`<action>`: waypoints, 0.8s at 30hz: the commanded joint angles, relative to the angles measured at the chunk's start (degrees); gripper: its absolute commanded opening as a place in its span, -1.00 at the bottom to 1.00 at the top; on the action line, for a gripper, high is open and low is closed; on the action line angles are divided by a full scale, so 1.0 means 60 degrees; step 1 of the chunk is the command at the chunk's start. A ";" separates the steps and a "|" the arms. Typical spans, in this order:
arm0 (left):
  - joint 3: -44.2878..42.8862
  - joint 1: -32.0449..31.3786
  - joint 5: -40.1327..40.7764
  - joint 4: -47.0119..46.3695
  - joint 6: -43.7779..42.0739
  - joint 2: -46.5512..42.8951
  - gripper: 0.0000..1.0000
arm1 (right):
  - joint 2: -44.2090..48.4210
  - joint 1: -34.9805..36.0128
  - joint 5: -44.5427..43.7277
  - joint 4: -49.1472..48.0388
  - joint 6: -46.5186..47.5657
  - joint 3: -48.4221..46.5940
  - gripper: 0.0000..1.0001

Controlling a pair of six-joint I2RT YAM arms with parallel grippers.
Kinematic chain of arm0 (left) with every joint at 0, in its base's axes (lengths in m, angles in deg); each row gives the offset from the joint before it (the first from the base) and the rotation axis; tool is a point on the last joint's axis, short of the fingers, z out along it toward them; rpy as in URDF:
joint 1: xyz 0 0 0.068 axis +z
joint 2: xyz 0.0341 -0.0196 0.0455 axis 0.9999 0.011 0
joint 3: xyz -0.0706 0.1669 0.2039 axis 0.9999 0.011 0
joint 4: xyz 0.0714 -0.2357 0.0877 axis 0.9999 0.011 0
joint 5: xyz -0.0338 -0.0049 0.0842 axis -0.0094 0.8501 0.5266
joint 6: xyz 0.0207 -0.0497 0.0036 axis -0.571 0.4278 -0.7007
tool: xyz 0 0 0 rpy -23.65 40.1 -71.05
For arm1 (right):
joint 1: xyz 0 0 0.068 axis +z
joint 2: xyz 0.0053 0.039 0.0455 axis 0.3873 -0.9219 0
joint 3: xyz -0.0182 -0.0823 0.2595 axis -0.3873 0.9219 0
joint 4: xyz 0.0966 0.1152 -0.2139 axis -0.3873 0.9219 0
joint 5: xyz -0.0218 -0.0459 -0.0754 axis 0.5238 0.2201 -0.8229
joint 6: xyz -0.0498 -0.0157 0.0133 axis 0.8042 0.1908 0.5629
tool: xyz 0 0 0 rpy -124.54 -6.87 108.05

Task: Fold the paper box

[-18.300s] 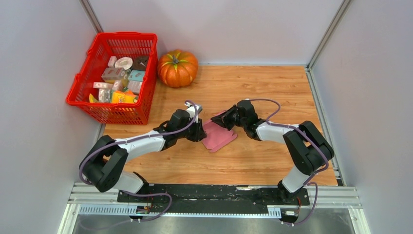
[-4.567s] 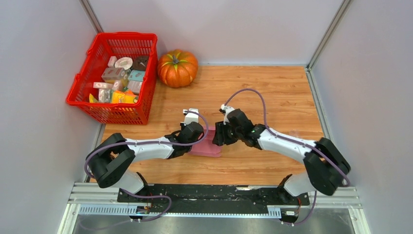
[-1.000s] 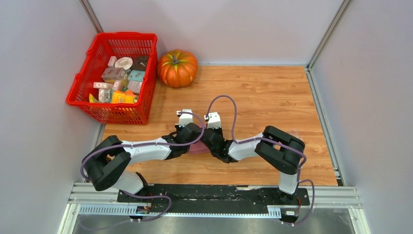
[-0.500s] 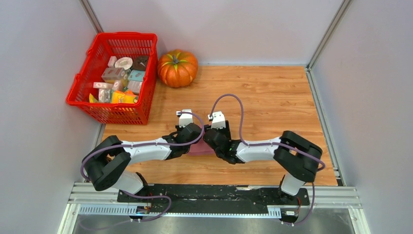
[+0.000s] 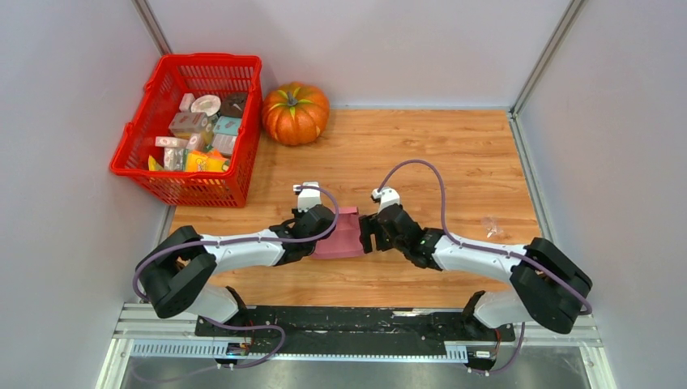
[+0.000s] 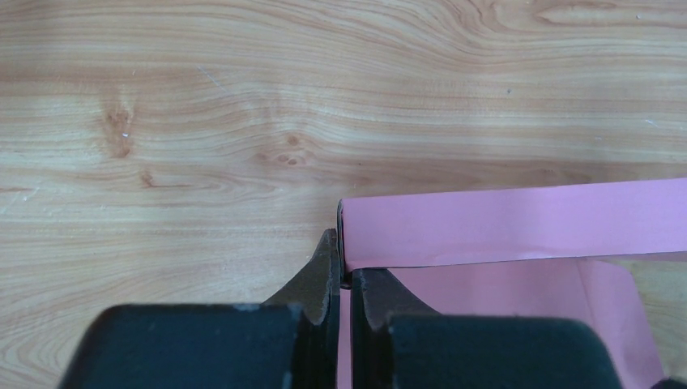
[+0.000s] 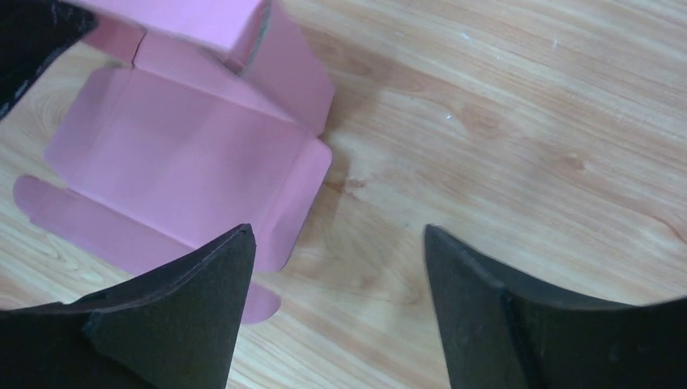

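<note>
The pink paper box [image 5: 340,233] lies partly folded on the wooden table between my two arms. My left gripper [image 5: 317,237] is shut on its left end wall; in the left wrist view the two fingers pinch the upright pink wall [image 6: 502,223] at its corner, with the left gripper [image 6: 343,271] right at the card's edge. My right gripper [image 5: 366,234] stands open just right of the box, holding nothing. In the right wrist view the paper box [image 7: 190,158] shows a raised wall and flat flaps, and the right gripper [image 7: 336,239] hovers over bare wood beside a flap.
A red basket [image 5: 138,154] full of small packages stands at the back left, with an orange pumpkin [image 5: 295,112] beside it. A small clear scrap [image 5: 491,225] lies on the wood at the right. Grey walls close the table's sides and back.
My right gripper has opened and let go of the box, and the right arm has pulled back to the right. The left gripper has moved and closed on the box.
</note>
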 commanded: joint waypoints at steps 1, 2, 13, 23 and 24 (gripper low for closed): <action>-0.0263 -0.0065 -0.0419 0.0655 -0.0072 -0.0321 -1.00 | 0.0073 -0.1235 0.2367 -0.0608 -0.0943 0.0069 0.57; -0.0394 -0.0065 -0.0419 0.0888 -0.0087 -0.0336 -1.00 | -0.0116 -0.1426 0.3431 -0.0565 -0.1326 0.0070 0.57; -0.0864 -0.0036 -0.0917 0.1710 0.0631 -0.0424 -1.00 | -0.1742 -0.1604 0.6223 -0.1984 -0.5327 0.0260 0.05; 0.0481 -0.0021 -0.2451 0.1592 -0.0407 -0.2764 0.25 | -0.1876 -0.2364 0.6913 -0.1211 -0.6222 0.0172 -0.64; 0.0542 -0.0021 -0.2658 0.1753 -0.0786 -0.3116 0.29 | -0.1847 -0.2438 0.7044 -0.1137 -0.6309 0.0187 -0.66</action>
